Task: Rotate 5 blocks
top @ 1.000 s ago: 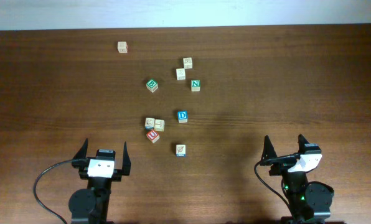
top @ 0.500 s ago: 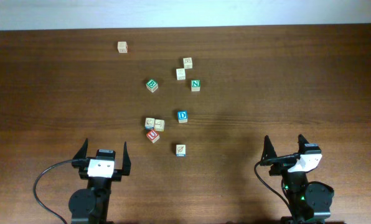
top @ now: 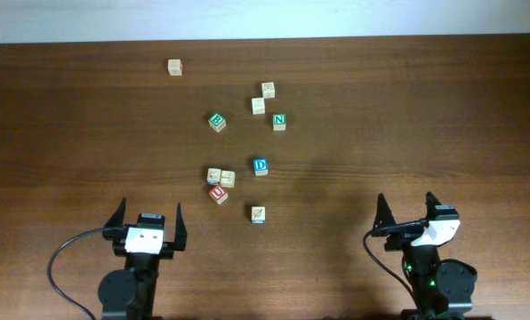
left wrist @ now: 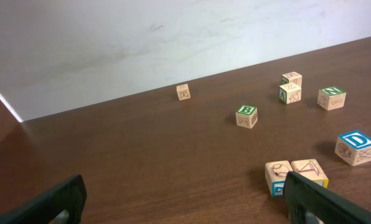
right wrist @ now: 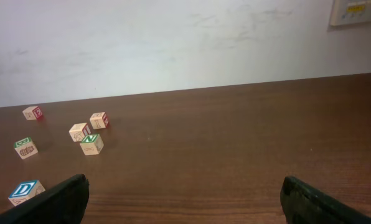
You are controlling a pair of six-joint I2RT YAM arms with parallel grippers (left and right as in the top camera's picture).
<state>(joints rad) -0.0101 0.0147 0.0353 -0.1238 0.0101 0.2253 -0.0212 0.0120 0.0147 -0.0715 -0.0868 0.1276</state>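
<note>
The red U block [top: 218,193], the 2 pale blocks [top: 213,175] just behind it, the blue D block [top: 260,165] and a lone pale block [top: 258,214] are lying in the middle of the table [top: 425,116]. They are lying ahead and to the right of the left gripper [top: 150,207], and well to the left of the right gripper [top: 405,198]. Both arms are sitting folded at the near edge, with their grippers pointing toward the far wall [left wrist: 111,43]. Both sets of jaws are standing wide with nothing between them. The left wrist view is showing the 2 pale blocks touching side by side, with drawings on their faces that the overhead view is blurring. The right wrist view is catching the blue D block, low at its left edge.
</note>
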